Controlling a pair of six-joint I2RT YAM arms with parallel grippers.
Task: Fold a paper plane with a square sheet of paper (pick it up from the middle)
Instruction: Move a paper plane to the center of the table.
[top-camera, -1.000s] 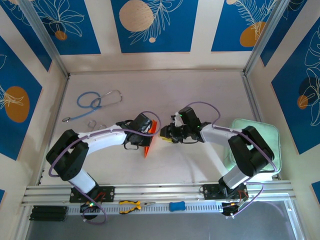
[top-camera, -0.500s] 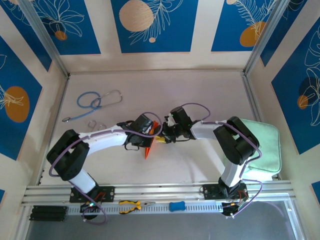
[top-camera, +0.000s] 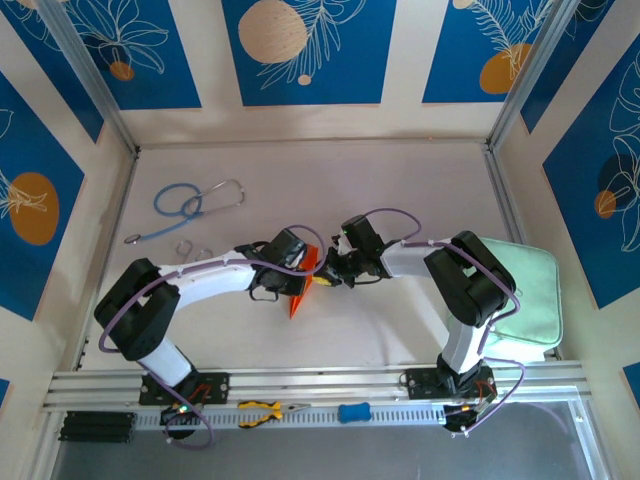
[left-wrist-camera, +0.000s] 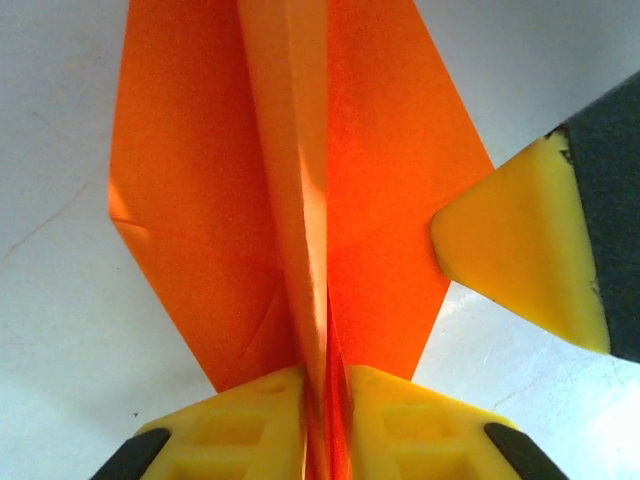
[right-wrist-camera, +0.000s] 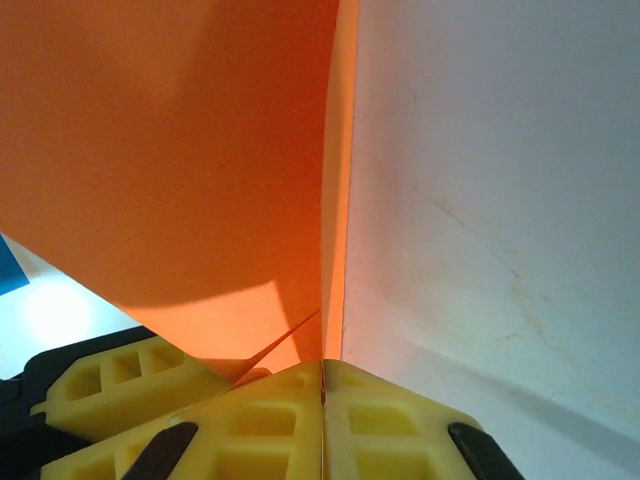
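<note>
Paper plane (left-wrist-camera: 200, 200), doubly pinched
Left gripper (left-wrist-camera: 325, 388) clamped its crease, right gripper (right-wrist-camera: 322, 372) its wing; opposing pulls risked tearing.

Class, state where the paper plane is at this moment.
In the top view the paper plane is near the middle of the table, gripped between the left claw and the right claw.

white table (top-camera: 400, 190), blue stethoscope (top-camera: 190, 205) at far left, pale green pad (top-camera: 535, 285) at right
</note>
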